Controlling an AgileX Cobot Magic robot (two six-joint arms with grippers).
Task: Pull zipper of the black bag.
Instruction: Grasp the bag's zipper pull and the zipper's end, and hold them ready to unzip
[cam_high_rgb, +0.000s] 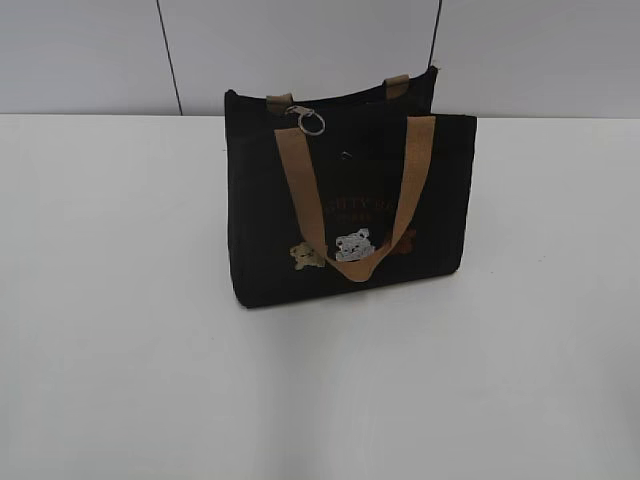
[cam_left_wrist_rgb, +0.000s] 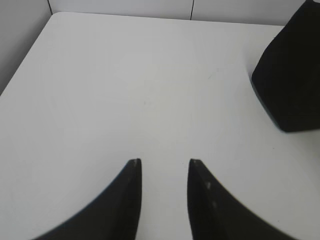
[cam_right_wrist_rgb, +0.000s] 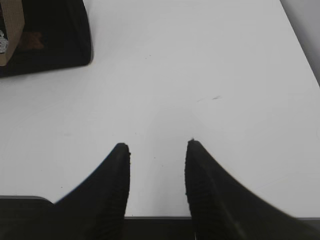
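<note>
The black bag (cam_high_rgb: 350, 215) stood upright on the white table (cam_high_rgb: 120, 300), its zipper (cam_high_rgb: 312, 122) ring at the top seam, well ahead and right of the left gripper (cam_left_wrist_rgb: 165, 162) and ahead-left of the right gripper (cam_right_wrist_rgb: 157, 145), both parted, holding nothing.

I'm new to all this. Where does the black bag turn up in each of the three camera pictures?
Exterior view: the black bag stands upright at the middle, toward the back of the white table.
Left wrist view: only a dark corner of it at the right edge.
Right wrist view: its lower corner, with a strip of tan strap, at the top left.
Shared landmark: the white table.
</note>
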